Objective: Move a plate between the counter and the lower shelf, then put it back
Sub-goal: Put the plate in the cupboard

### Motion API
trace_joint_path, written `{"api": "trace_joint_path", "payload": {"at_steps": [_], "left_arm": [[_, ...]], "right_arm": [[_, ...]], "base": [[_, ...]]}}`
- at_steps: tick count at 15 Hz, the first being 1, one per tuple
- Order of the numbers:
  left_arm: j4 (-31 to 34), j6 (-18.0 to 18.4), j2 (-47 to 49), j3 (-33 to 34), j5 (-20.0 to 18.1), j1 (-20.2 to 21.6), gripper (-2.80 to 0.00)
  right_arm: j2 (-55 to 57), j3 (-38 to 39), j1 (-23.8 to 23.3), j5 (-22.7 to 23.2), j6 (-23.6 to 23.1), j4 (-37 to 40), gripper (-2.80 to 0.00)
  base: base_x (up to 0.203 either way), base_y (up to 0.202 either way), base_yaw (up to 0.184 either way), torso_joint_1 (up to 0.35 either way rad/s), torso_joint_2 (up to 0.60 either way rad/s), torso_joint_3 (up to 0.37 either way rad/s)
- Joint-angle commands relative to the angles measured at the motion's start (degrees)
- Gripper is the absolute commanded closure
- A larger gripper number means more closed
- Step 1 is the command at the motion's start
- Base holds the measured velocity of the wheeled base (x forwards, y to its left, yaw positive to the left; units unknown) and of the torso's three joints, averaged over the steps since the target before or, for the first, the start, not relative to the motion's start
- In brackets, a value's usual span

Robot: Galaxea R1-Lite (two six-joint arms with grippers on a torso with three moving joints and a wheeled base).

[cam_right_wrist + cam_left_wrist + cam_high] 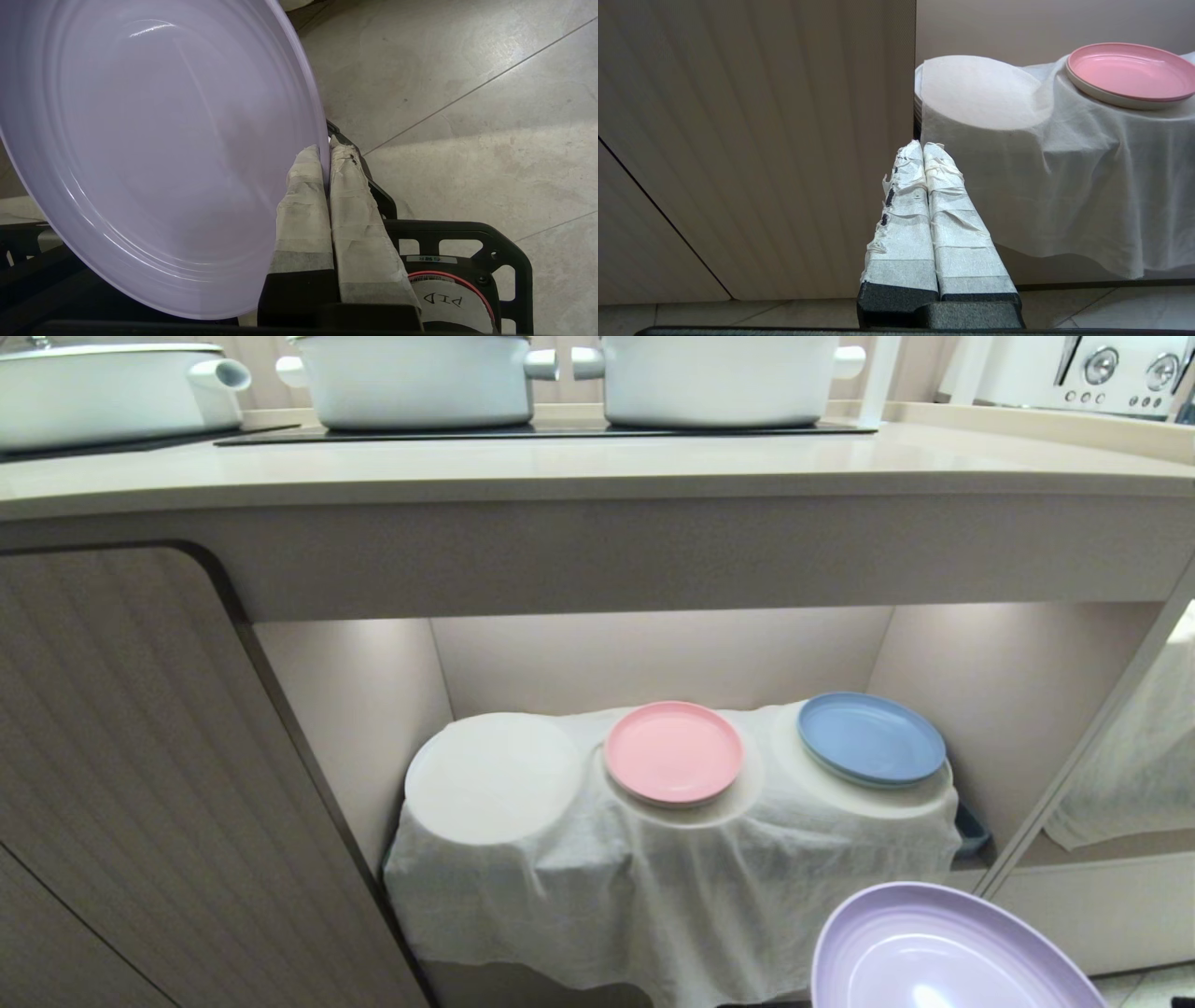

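Three plates are in view, and the lilac plate is the one off its rest: it hangs low in front of the cloth-covered stand, below and to the right of it, out over the tiled floor. The right gripper has pinched the plate's rim between its taped fingers, which are pressed almost together on the thin edge; the plate tilts steeply, its hollow face turned toward the wrist camera.

On the stand, under the counter, the pink plate sits on the middle hump and the blue plate on the right one, tipped slightly. The left hump carries only the white cloth.

Above the stand, on the counter's black hob panel, stand three white pots.

Left of the stand, the left gripper hovers beside the ribbed cabinet door, its taped fingers closed flat against each other with nothing between them.
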Motion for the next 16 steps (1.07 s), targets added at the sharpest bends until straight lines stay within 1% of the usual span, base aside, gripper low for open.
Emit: {"api": "trace_joint_path", "payload": {"at_steps": [1,14,16], "left_arm": [[0.00,0.01,-0.02,0.00,0.00,0.00,0.00],[0.00,0.01,-0.02,0.00,0.01,0.00,0.00],[0.00,0.01,-0.02,0.00,0.09,0.00,0.00]], "right_arm": [[-0.03,-0.08,0.09,0.08,0.16,0.10,0.00],[-0.38,0.01,0.09,0.08,0.16,0.33,0.00],[-0.38,0.01,0.09,0.08,0.16,0.33,0.00]], "base": [[0.000,0.000,0.000,0.000,0.00,0.000],[0.000,0.000,0.000,0.000,0.00,0.000],[-0.002,0.104,0.006,0.001,0.00,0.000]]}}
